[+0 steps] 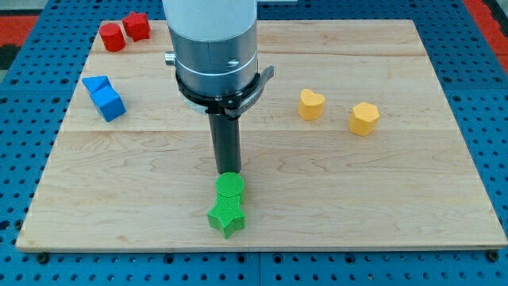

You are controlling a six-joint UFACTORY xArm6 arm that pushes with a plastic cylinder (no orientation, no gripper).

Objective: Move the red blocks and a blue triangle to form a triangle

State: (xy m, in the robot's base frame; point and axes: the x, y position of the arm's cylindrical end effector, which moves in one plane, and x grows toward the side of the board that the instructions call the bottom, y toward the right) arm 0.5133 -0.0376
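Note:
Two red blocks sit at the board's top left, touching: a red cylinder (112, 36) and a red block of unclear shape (137, 26) to its right. Below them at the left lie two touching blue blocks: a blue triangle (94, 83) and a blue cube (109, 103). My tip (226, 173) is at the board's lower middle, right at the top edge of a green cylinder (231, 187). It is far to the right of and below the red and blue blocks.
A green star (226, 214) touches the green cylinder from below, near the bottom edge of the wooden board (333, 191). A yellow heart (311, 104) and a yellow hexagon (364, 118) lie at the right. The arm's grey body (214, 48) hides part of the top middle.

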